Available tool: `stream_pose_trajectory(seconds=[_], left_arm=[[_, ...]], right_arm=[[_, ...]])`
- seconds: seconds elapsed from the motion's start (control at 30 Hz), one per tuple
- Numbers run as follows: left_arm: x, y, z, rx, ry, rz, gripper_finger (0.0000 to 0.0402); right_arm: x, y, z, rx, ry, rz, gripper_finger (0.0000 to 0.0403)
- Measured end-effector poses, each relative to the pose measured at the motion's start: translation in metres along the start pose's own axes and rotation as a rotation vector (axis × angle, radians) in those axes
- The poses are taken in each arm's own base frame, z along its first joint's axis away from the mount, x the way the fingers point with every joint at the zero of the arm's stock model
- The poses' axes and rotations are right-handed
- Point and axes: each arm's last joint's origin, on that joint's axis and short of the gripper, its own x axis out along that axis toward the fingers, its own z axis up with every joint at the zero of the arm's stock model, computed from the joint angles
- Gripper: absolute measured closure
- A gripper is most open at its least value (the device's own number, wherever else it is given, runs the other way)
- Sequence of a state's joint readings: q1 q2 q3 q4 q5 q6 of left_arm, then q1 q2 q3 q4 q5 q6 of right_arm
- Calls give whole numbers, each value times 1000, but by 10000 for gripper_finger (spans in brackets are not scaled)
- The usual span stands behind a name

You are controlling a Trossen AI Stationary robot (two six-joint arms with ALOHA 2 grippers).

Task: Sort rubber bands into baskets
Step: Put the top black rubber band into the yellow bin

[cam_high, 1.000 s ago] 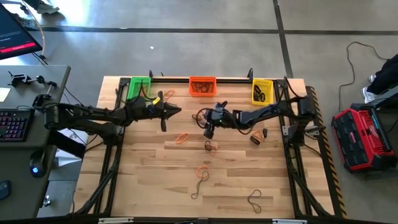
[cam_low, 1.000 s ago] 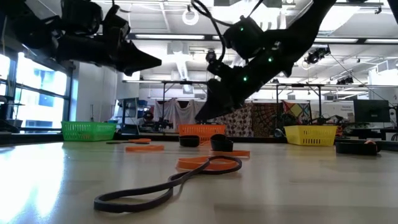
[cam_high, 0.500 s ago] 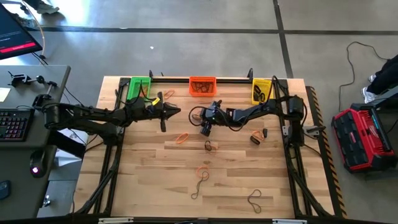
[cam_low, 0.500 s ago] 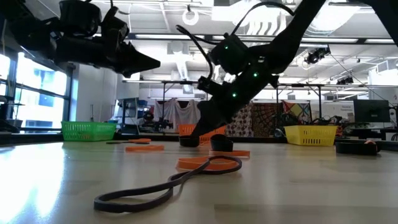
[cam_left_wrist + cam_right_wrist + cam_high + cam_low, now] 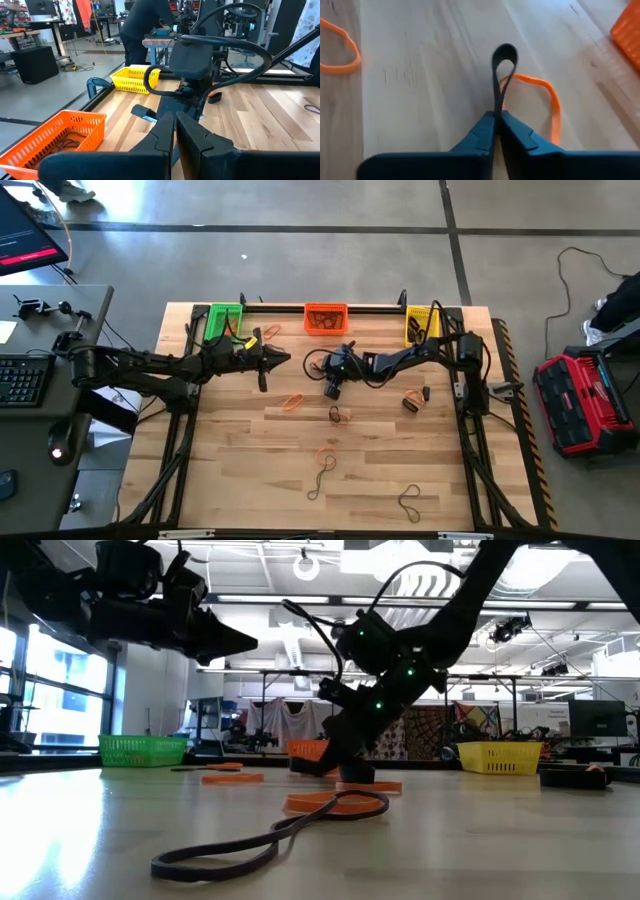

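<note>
Right wrist view: my right gripper (image 5: 496,125) pinches a dark band (image 5: 503,65), its loop standing free for lifting.
Band's place: table centre (image 5: 250,450), six o'clock of the orange basket (image 5: 325,318).
Left gripper (image 5: 283,360): closed, empty, waiting clear at nine o'clock.

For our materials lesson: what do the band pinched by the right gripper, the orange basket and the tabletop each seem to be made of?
Black band in the right gripper: probably rubber, matte; it bends into a soft loop.
Orange basket: likely plastic, slightly glossy, moulded open mesh.
Tabletop: seemingly wood, smooth; pale planks with visible grain.
</note>
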State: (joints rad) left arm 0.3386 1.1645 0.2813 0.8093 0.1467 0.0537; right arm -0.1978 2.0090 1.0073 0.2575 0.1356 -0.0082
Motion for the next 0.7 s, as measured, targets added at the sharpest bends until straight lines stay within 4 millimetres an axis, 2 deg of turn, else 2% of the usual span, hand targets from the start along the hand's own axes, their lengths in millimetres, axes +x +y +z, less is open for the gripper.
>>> stream_pose_trajectory(seconds=[0.07, 0.23, 0.4, 0.57, 0.7], left_arm=[[0, 0, 0, -1, 0, 0, 393], [0, 0, 0, -1, 3, 0, 393], [-1, 0, -2, -1, 10, 1, 393], [-1, 0, -3, -3, 20, 0, 393], [-1, 0, -3, -2, 21, 0, 393]], right_arm=[[-1, 1, 1, -9, -3, -6, 396], [-3, 5, 14, -20, -4, 8, 391], [-14, 11, 31, -37, -18, 21, 400], [-35, 9, 47, -19, -40, 15, 401], [-62, -4, 56, 15, -18, -103, 402]])
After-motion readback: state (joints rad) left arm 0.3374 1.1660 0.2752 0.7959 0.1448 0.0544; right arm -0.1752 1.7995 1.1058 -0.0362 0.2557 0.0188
